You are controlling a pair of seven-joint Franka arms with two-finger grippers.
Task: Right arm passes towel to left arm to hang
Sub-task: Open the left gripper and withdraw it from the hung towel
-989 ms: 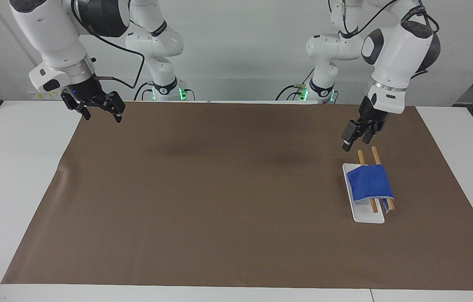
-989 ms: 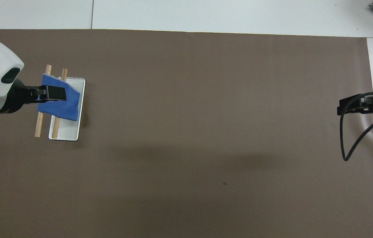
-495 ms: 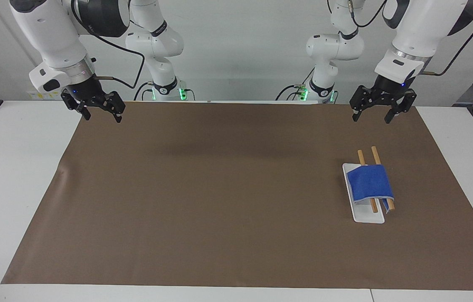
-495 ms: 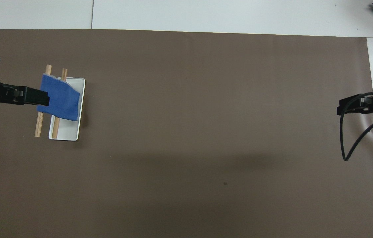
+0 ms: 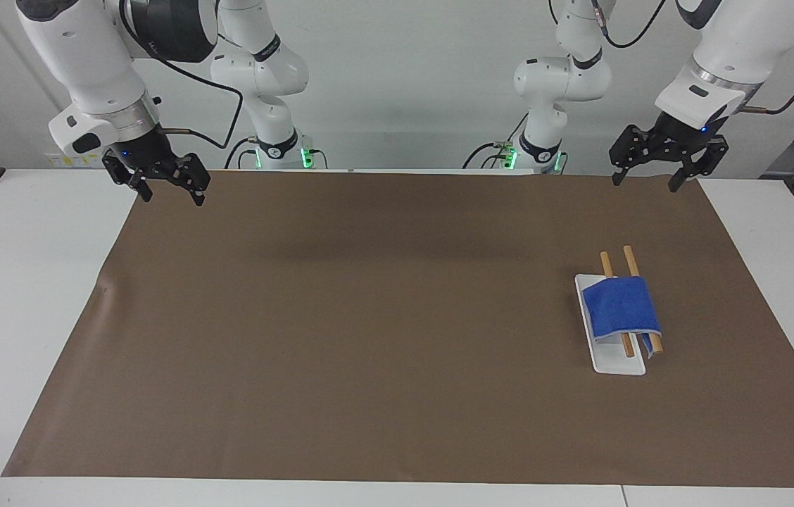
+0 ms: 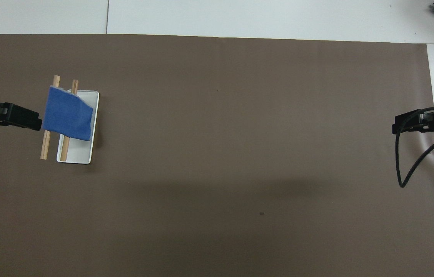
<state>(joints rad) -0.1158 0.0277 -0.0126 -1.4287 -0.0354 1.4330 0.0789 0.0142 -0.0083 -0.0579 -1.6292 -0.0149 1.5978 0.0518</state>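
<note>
The blue towel (image 5: 621, 308) lies over the rack (image 5: 612, 360). Left gripper (image 5: 666, 162) and right gripper (image 5: 161, 179), both spread wide and empty, hang well apart from the rack.

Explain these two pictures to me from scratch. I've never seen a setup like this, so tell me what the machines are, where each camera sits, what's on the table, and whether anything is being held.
These are two white robot arms, each ending in a black two-finger gripper. One picture faces the robots from across the table; the other looks down from above their own end, so the sides appear swapped.

A brown mat covers the table. Toward the left arm's end stands a rack with a white base and two wooden rods. The towel, a small blue cloth, is draped over those rods.

Nothing is held. The left gripper hangs open in the air above the mat's side at the left arm's end, apart from the towel. The right gripper waits open above the mat's edge at the right arm's end.
</note>
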